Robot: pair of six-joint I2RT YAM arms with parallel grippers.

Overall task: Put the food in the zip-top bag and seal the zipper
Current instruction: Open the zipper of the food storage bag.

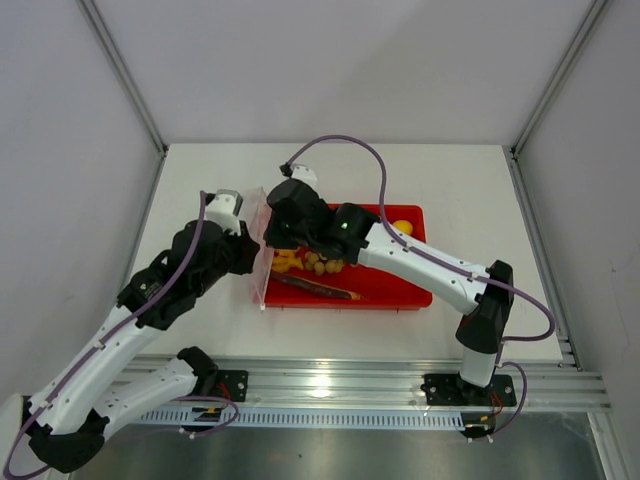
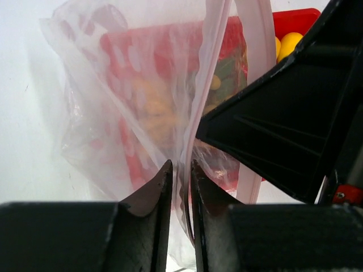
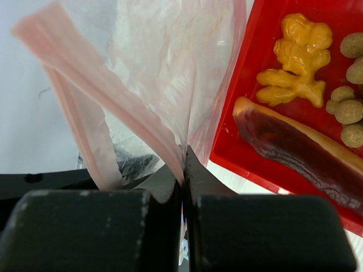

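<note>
The zip-top bag [image 1: 262, 250] is held up on edge at the red tray's left end, between both grippers. My left gripper [image 2: 181, 164] is closing on the bag's pinkish zipper strip. My right gripper [image 3: 184, 150] is shut on the bag at its pinkish zipper [image 3: 102, 85] strip. The mouth gapes a little. In the tray lie orange chunks [image 3: 298, 56], a dark red-brown stick [image 3: 300, 147], small tan round fruits [image 3: 347, 107] and a yellow fruit [image 1: 402, 226]. No food shows inside the bag.
The red tray [image 1: 400, 290] sits right of centre on the white table. The right arm [image 1: 420, 262] reaches across it from the right. White walls with metal frame posts close in the table on three sides.
</note>
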